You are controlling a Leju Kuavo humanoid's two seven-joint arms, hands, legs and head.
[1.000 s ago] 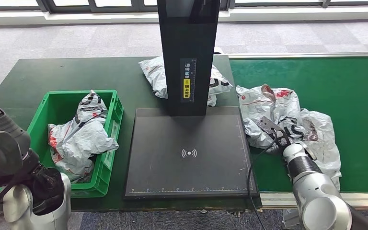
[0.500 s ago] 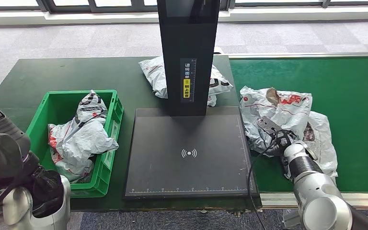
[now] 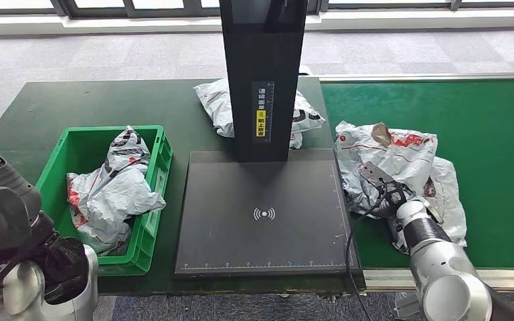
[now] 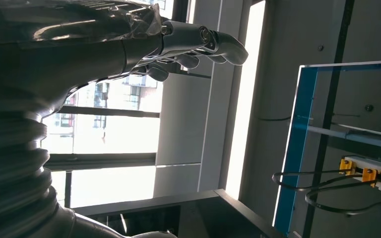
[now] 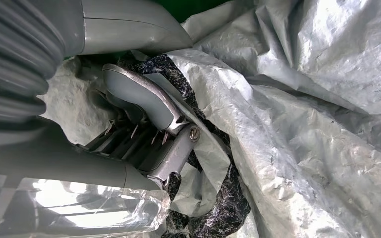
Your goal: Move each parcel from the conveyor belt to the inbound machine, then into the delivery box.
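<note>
A crumpled grey-white parcel [image 3: 391,155] with red print lies on the green conveyor belt [image 3: 488,134], right beside the scanner plate. My right hand [image 3: 395,198] is dug into its near edge. In the right wrist view the fingers [image 5: 144,106] curl around a fold of the parcel's plastic [image 5: 297,148] and grip it. A second pale parcel [image 3: 450,200] lies partly under the first. The inbound machine's black plate [image 3: 264,214] is bare below its black column [image 3: 262,73]. My left hand [image 3: 3,214] hangs raised at the lower left, its fingers [image 4: 198,42] loosely apart and holding nothing.
The green delivery box [image 3: 80,134] stands left of the plate with parcels [image 3: 114,190] inside. Another parcel [image 3: 215,103] lies on the dark table behind the column. A black cable [image 3: 358,224] runs along the plate's right edge near my right forearm.
The gripped parcel has spread out flatter and its upper part has slid slightly to the right over the lower parcel. My right wrist shifted a little. The left hand barely moved.
</note>
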